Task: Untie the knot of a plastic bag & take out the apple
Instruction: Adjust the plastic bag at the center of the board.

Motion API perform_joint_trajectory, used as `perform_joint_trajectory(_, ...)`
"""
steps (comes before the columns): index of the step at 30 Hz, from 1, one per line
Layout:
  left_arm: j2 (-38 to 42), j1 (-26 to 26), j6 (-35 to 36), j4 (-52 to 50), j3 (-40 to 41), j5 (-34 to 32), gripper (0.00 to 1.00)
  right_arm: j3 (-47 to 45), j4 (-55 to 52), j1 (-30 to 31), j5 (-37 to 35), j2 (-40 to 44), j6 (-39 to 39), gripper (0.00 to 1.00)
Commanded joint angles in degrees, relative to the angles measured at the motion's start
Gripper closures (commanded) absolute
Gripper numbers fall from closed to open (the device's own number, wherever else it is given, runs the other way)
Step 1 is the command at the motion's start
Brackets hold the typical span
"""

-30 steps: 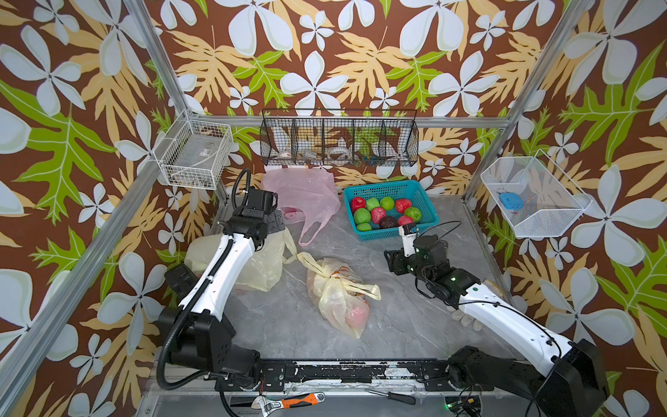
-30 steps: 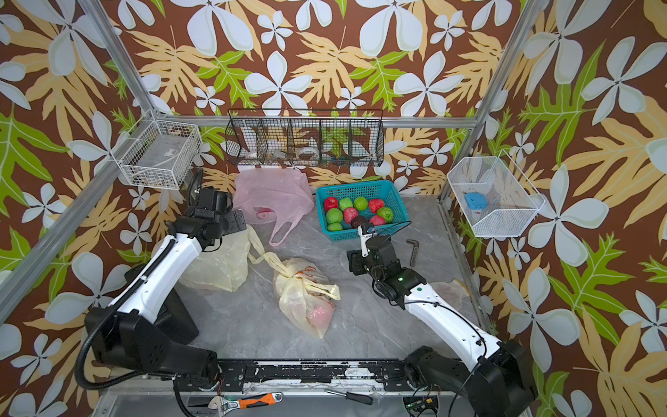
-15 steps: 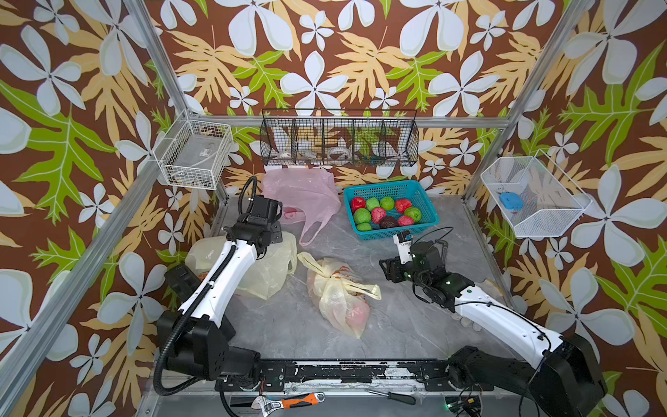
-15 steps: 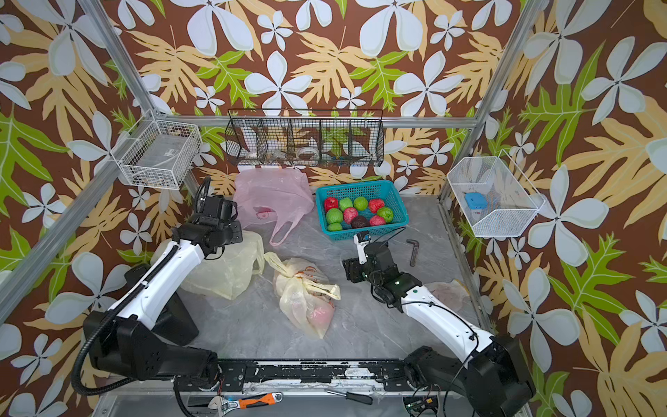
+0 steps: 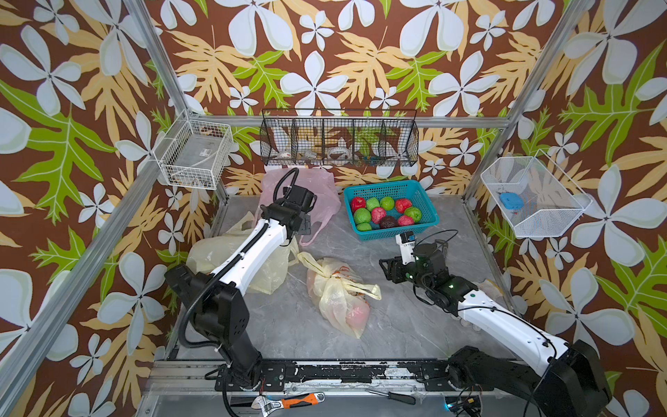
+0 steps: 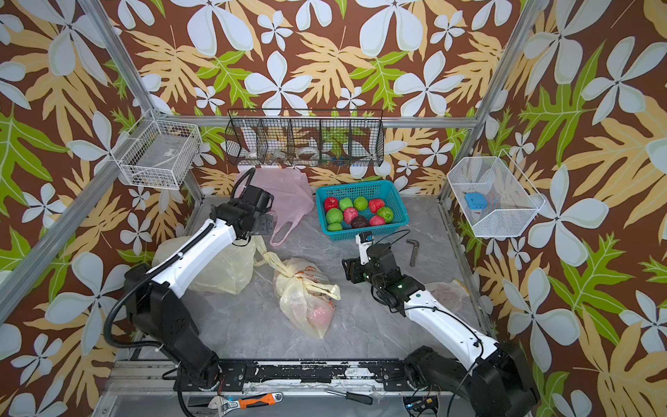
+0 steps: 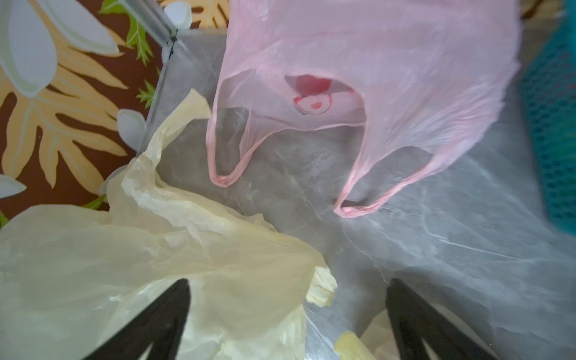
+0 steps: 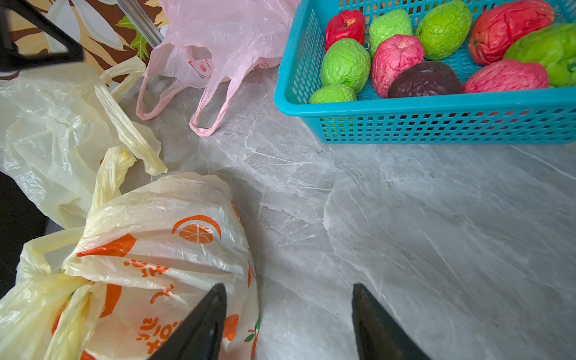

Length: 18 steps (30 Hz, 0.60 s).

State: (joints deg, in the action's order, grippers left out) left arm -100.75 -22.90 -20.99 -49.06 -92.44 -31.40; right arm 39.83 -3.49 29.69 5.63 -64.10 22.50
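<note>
Right wrist: crinkly translucent knotted plastic bag (image 8: 162, 224), perforated teal basket (image 8: 436, 106).

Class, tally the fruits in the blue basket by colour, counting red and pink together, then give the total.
Green fruits: 5
Red or pink fruits: 4
Dark purple fruit: 1
Total in the blue basket: 10
</note>
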Motion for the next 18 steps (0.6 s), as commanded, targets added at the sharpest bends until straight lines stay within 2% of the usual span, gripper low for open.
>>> perform_joint_trajectory(1,-7.1,-0.1,-1.4,-4.8,-3.5,-10.8,0.00,0.3,-0.4,0.5,-0.2,0.1,0.4,0.35)
perform_joint_trajectory(3,-11.4,-0.1,-3.0,-9.5,-6.4,-16.0,0.01,-0.1,-1.1,0.9,-0.8,0.8,0.7,0.35)
perform_joint_trajectory(5,-11.5,-0.3,-4.6,-10.4,-5.3,-19.5,0.15,-0.9,-0.9,1.3,-1.2,2.1,1.3,0.35)
perform_joint_trajectory(6,-10.2,-0.3,-4.5,-9.5,-3.8,-19.9,0.28,-1.4,-0.5,1.5,-1.3,2.6,1.7,0.35)
perform_joint_trajectory(9,-5.6,-0.5,-4.4,-9.0,-1.1,-21.7,0.86,-2.1,0.5,2.1,-1.3,3.0,2.4,0.35)
perform_joint_trajectory(10,-4.0,-0.6,-4.1,-9.3,-0.5,-23.0,1.00,-2.0,0.8,2.1,-1.2,2.6,2.5,0.34)
perform_joint_trajectory(14,2.2,-1.2,0.0,-9.0,-0.8,-24.1,1.00,-0.2,0.9,2.6,-0.2,0.2,1.6,0.35)
perform_joint_trajectory(18,14.2,-1.9,8.0,2.4,-0.9,-13.3,1.00,1.5,0.4,3.3,-0.5,-0.9,0.6,0.35)
